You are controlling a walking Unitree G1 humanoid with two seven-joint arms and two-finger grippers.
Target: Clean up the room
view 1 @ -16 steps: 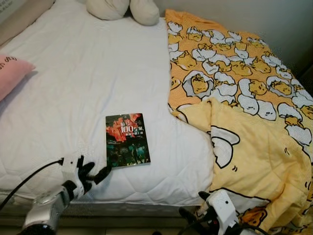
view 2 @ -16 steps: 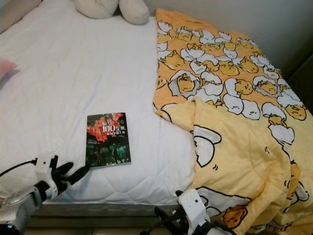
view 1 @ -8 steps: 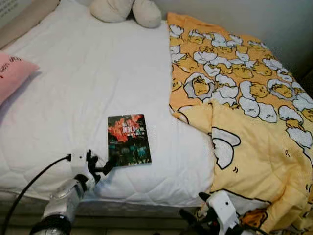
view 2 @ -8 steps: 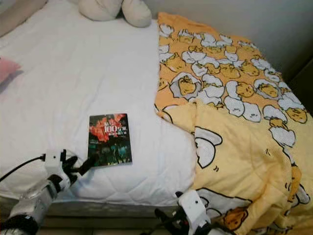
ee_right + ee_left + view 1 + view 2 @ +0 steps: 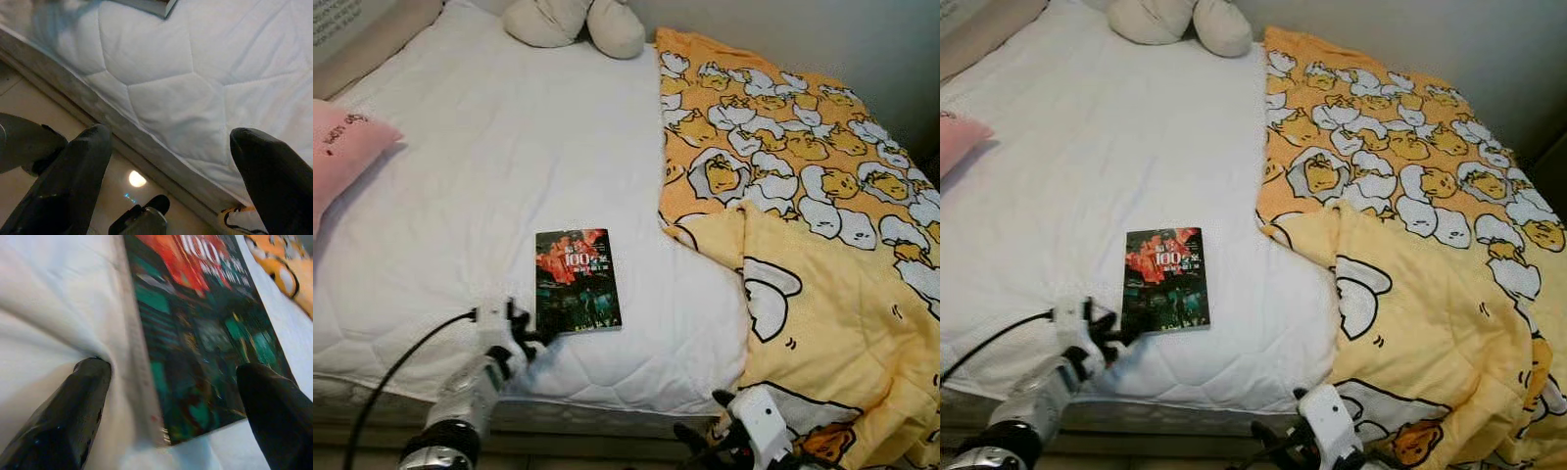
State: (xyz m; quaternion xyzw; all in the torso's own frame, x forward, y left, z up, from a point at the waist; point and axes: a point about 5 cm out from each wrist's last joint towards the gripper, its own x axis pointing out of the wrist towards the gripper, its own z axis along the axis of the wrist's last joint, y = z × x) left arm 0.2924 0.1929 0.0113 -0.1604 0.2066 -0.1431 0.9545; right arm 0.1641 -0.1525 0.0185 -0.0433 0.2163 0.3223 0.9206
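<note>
A dark paperback book (image 5: 578, 280) with a red and green cover lies flat on the white mattress (image 5: 489, 166), close to its front edge. My left gripper (image 5: 536, 331) is at the book's near left corner, open. In the left wrist view one finger (image 5: 73, 411) presses into the sheet beside the book (image 5: 205, 338), while the other finger (image 5: 279, 416) hovers over its far side. My right gripper (image 5: 703, 431) hangs low in front of the bed, open and holding nothing.
A yellow duvet (image 5: 803, 245) printed with egg characters covers the bed's right half and spills over the front. A pink pillow (image 5: 342, 152) lies at the left, a cream plush toy (image 5: 578, 22) at the head. Under the mattress edge is beige floor (image 5: 29, 93).
My left gripper has moved forward and right across the sheet, reaching the book's near left corner. The view has shifted a little. The right arm stays low.
</note>
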